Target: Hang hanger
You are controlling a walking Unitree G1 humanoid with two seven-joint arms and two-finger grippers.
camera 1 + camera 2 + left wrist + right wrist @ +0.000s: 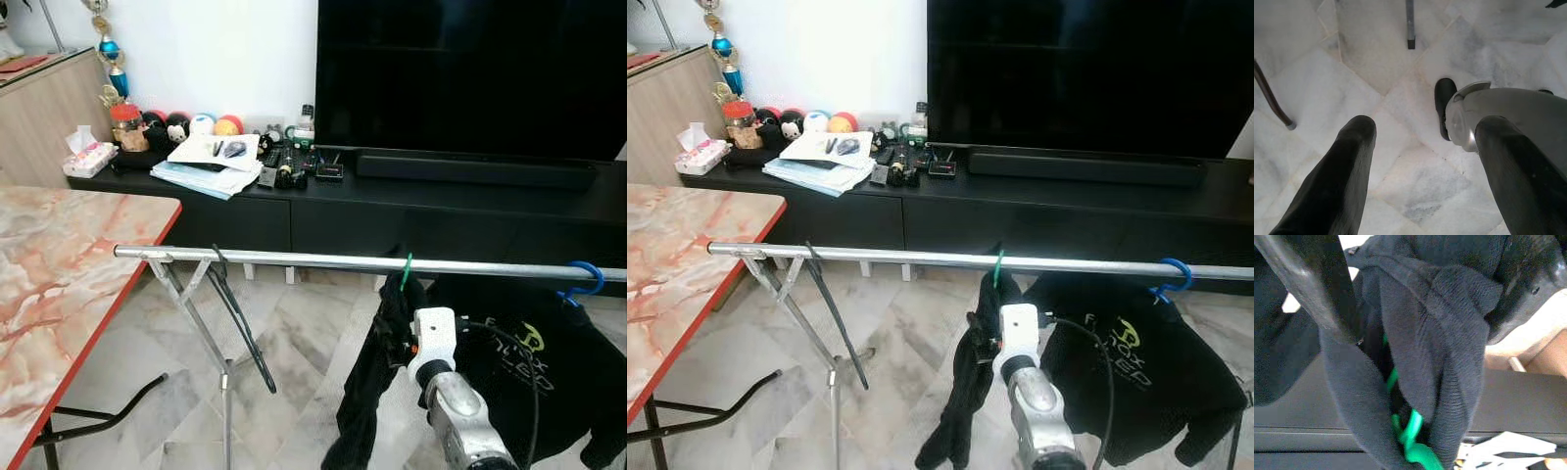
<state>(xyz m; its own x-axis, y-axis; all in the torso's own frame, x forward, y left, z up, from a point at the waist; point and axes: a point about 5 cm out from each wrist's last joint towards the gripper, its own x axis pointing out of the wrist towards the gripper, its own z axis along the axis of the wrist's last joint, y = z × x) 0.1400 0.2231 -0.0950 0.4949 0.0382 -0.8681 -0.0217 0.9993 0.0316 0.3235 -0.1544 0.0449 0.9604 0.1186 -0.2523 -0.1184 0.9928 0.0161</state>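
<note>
The green hanger (406, 268) hung hooked over the rail (323, 259), its dark garment (372, 382) clenched by the right gripper (397, 345) directly below at six o'clock.

Yellow-green lettering on the black shirt (1136, 377) hanging from the blue hanger (1172, 278), too creased and cut off to read

The green hanger (406, 266) hooks over the metal rail (323, 260) in front of me, right of its middle. A dark garment (377, 377) drapes from it in a bunched, narrow fold, hanging straight down. My right gripper (1400, 347) is pressed close against that cloth just below the rail.
</note>
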